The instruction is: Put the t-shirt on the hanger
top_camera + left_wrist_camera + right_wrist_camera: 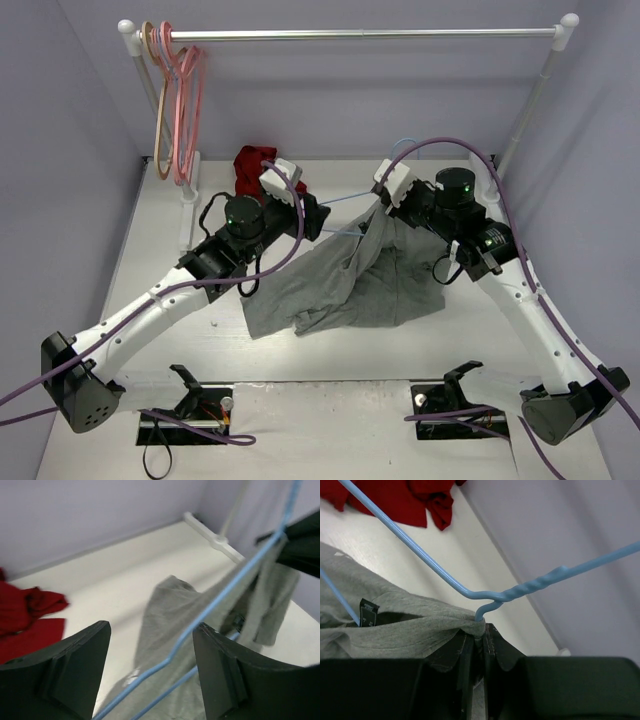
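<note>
The left arm [150, 300] runs from its base at lower left of the top view up and rightward toward mid-frame, wrist aimed right; the right arm [545, 320] rises from lower right and leans up and leftward, wrist aimed left, so the two ends face each other across the centre.

The left gripper [150, 630] is spread wide, its two dark fingers far apart at the bottom of its own view; the thin blue wire of the hanger [225, 597] passes through the gap, slanting from the upper right corner down to a bend at lower centre; whether either finger touches the wire I cannot tell.

The right gripper [479, 636] is closed tight, pads pressed together on a fold of the t-shirt [410, 630] at its neck edge, near a dark label [368, 612]; the hanger's twisted neck lies just above those tips, and a curl of wire ends right at the pinched cloth, though whether it is caught too is unclear.

In the top view the t-shirt is lifted at its upper right end and the remainder lies crumpled down-left on the table [330, 358] at centre; the hanger spans between the two grippers; a red garment [255, 165] is bunched upper left of centre; pink hangers [190, 70] hang from the rail [360, 35] at upper left.
</note>
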`<state>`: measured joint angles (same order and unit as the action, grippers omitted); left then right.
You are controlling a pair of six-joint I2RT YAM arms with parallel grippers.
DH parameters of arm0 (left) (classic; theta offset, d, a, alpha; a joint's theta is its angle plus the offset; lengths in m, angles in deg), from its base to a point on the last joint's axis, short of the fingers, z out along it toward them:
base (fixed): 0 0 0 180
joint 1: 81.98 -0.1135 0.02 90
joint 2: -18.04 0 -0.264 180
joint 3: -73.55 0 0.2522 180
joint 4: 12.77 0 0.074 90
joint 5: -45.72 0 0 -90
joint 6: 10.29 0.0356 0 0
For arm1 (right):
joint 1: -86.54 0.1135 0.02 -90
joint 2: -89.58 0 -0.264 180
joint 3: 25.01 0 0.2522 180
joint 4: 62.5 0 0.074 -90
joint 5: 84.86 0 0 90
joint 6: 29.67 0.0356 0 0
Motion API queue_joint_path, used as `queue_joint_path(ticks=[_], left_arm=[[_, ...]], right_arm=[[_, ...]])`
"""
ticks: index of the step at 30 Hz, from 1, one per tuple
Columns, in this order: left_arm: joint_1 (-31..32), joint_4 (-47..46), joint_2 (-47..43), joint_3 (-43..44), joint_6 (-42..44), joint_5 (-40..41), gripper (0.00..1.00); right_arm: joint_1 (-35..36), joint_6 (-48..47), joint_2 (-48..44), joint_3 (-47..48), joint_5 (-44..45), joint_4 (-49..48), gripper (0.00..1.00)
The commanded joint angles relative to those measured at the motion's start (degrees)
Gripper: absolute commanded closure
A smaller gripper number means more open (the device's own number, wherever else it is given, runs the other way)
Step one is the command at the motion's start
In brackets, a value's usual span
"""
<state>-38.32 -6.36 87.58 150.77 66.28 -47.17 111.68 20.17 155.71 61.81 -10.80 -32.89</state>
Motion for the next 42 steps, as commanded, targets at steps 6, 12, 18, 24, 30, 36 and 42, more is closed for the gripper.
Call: queue_joint_path(ticks=[6,12,18,24,30,36,42], left_arm=[[-0.1,9.3,-4.2,9.7,-4.7,20.5,0.33],[0.1,13.0,-8.0,8.1,-13.0,24.3,0.34],[0.1,15.5,-8.9,5.1,-20.6,25.0,0.34],[0.6,15.9,-5.5,2.5,-31.6,21.0,0.38],[4.8,8.9,3.5,-0.7,-39.6,18.3,0.42],[9.3,3.6,10.4,3.5,-39.7,19.9,0.42],[13.6,3.6,17.6,7.7,-39.1,22.5,0.42]], right_arm=[[-0.2,1.2,-0.1,-2.3,6.5,-12.3,1.00],[-0.2,3.0,2.0,-2.7,9.6,-13.8,1.00],[-0.1,5.2,3.2,-3.6,11.0,-15.2,1.00],[0.0,9.1,3.6,-4.1,13.8,-18.8,1.00],[1.0,11.8,3.2,-5.1,17.8,-20.3,1.00],[1.6,13.5,1.5,-6.9,17.4,-20.0,1.00],[1.6,14.1,0.0,-8.5,16.5,-19.9,1.00]])
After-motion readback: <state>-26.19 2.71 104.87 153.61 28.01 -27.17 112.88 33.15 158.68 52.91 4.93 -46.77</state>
